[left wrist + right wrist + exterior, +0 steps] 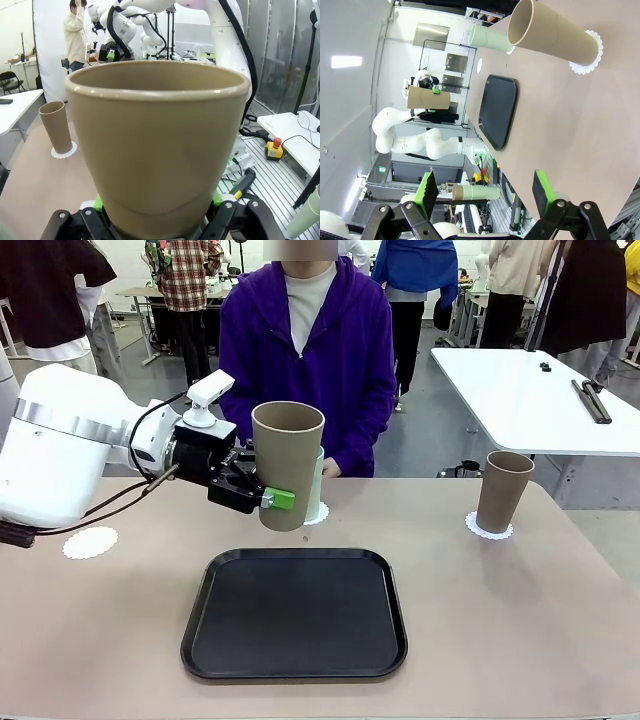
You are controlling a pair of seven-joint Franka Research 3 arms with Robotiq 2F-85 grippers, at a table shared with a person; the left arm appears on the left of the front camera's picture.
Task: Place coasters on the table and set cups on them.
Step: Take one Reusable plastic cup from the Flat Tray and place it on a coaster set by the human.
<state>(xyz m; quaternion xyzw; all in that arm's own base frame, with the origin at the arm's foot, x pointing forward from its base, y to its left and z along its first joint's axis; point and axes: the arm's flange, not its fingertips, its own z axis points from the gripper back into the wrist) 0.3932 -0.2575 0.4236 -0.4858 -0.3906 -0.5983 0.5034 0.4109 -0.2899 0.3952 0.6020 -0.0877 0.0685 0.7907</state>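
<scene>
Left hand (268,498) is clamped low on the taupe cup (288,462), which looks light, rigid and smooth-walled; right hand (485,192) hangs with fingers apart, holding nothing

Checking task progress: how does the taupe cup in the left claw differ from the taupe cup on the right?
The held cup hangs above the table, clamped near its base by the left claw; the right cup stands free on the table. The right cup sits on a coaster; the held cup has none under it, while a bare coaster lies at far left. Both are upright, taupe and tapered.
</scene>
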